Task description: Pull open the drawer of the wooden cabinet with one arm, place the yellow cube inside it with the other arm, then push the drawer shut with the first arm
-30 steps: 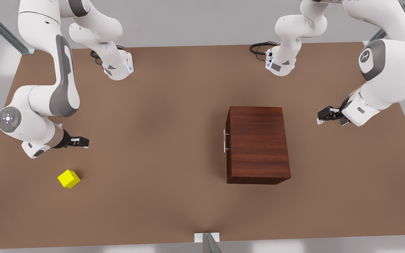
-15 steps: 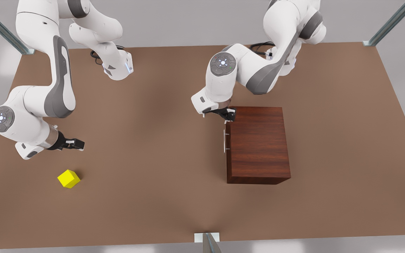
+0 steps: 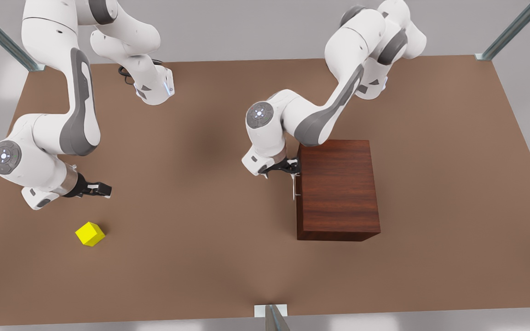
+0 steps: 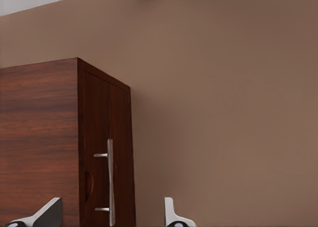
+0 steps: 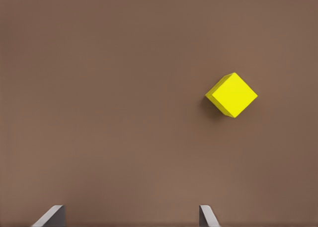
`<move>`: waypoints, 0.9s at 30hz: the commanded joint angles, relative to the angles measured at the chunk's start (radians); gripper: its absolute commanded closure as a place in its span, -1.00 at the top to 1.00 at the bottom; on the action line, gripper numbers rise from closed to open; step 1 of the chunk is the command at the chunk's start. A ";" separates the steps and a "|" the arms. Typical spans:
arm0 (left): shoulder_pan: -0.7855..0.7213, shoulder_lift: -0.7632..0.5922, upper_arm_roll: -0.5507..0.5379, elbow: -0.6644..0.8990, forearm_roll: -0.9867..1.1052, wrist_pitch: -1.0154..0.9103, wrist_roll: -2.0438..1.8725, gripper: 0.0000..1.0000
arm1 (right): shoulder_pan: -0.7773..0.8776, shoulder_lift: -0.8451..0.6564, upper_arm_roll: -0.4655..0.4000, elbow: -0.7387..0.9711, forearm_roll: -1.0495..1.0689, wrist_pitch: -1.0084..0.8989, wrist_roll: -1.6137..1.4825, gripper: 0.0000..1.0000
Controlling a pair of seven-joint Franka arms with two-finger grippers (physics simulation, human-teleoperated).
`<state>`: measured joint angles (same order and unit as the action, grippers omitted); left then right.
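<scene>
My left claw (image 3: 291, 168), spread empty, should straddle the slim silver bar handle (image 4: 110, 180) squarely; my right claw (image 3: 101, 189) waits open.

A flat brown desk (image 3: 210, 151) was seen, bordered by pale grey surroundings. A dark wooden cabinet (image 3: 338, 188) was set directly on it, toward the front view's right, with its handled face turned to the front view's left. A yellow cube (image 3: 90, 233) was laid on the desk well apart from the cabinet, near the front view's lower left. Two white arm bases (image 3: 154, 89) were mounted on the far edge, with black cables coiled beside them.
</scene>
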<state>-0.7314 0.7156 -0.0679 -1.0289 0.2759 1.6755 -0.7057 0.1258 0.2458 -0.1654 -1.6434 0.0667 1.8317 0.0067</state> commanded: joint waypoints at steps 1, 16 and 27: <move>0.000 0.010 0.000 -0.002 0.048 0.009 -0.123 1.00 | 0.000 0.000 0.000 0.000 0.001 0.001 -0.001 1.00; -0.003 0.081 0.000 -0.046 0.092 0.076 -0.101 1.00 | 0.000 0.001 0.000 0.002 0.002 0.003 -0.001 1.00; -0.017 0.087 0.000 -0.082 0.129 0.076 -0.118 1.00 | 0.000 0.006 -0.002 0.002 0.002 0.003 -0.001 1.00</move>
<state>-0.7473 0.8044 -0.0675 -1.1090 0.3871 1.7461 -0.7897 0.1257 0.2524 -0.1656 -1.6419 0.0680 1.8350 0.0073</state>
